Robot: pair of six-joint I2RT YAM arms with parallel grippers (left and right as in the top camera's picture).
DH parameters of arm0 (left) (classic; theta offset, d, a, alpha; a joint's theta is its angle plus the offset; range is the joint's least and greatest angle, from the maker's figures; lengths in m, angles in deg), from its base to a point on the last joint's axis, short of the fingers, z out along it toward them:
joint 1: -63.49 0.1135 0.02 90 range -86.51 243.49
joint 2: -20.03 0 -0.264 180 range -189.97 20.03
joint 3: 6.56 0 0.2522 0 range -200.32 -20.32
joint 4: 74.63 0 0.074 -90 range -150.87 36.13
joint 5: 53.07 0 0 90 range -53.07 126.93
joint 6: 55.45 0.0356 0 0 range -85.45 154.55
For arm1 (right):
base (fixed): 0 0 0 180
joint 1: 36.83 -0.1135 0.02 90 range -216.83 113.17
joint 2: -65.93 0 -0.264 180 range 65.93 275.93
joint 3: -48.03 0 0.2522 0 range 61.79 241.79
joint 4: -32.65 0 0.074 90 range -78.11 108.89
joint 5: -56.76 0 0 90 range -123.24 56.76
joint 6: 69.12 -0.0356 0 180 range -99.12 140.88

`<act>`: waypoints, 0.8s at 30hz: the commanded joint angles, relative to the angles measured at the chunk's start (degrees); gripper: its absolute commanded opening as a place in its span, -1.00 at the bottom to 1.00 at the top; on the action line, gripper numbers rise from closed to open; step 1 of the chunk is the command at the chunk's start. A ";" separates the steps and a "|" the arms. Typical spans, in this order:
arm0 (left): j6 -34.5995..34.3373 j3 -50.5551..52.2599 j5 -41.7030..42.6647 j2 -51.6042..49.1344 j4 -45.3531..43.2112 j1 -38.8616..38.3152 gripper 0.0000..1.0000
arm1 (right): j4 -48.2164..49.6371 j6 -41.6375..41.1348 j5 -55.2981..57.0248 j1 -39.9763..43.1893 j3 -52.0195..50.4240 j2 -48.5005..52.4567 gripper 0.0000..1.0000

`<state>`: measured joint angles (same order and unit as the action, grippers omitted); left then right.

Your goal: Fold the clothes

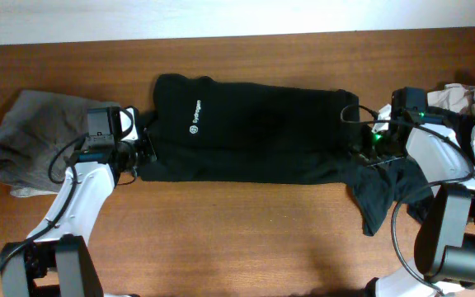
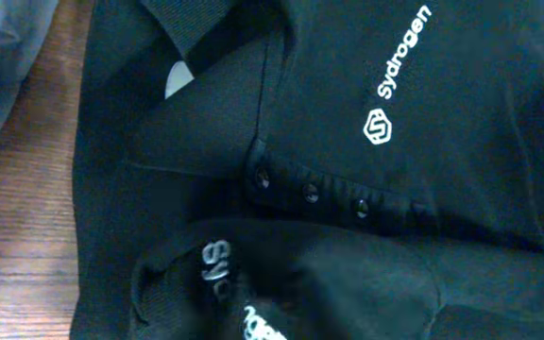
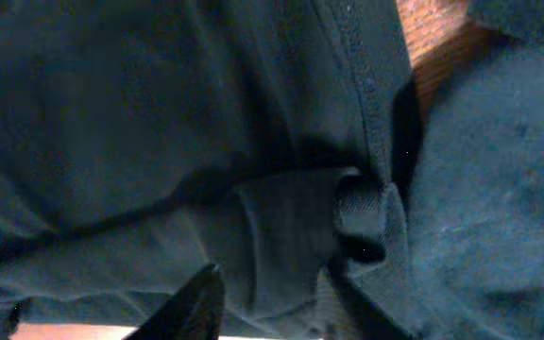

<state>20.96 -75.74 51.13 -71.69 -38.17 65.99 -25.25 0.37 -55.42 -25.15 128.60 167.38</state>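
Black shirt (image 1: 254, 128), arms (image 1: 85, 194) at both ends

1 wooden table (image 1: 246, 239). On it: 1 black shirt (image 1: 262, 132) with 2 white logos (image 1: 195, 115), 1 grey garment (image 1: 31, 136), 1 dark garment (image 1: 386, 191), 1 heap of pale cloth (image 1: 472, 97). 2 robot arms: 1 left arm (image 1: 81, 198), 1 right arm (image 1: 435, 153).

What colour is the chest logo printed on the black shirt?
White. The chest logo on the black shirt shows best in the left wrist view.
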 commanded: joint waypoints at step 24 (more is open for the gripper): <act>17.79 -26.80 5.73 -4.26 5.42 -1.01 0.98 | -12.41 11.08 -1.38 -0.07 20.92 -1.49 0.10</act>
<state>35.52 -101.55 57.69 -71.89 -31.50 65.29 -37.99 9.00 -56.27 -25.15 146.65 166.81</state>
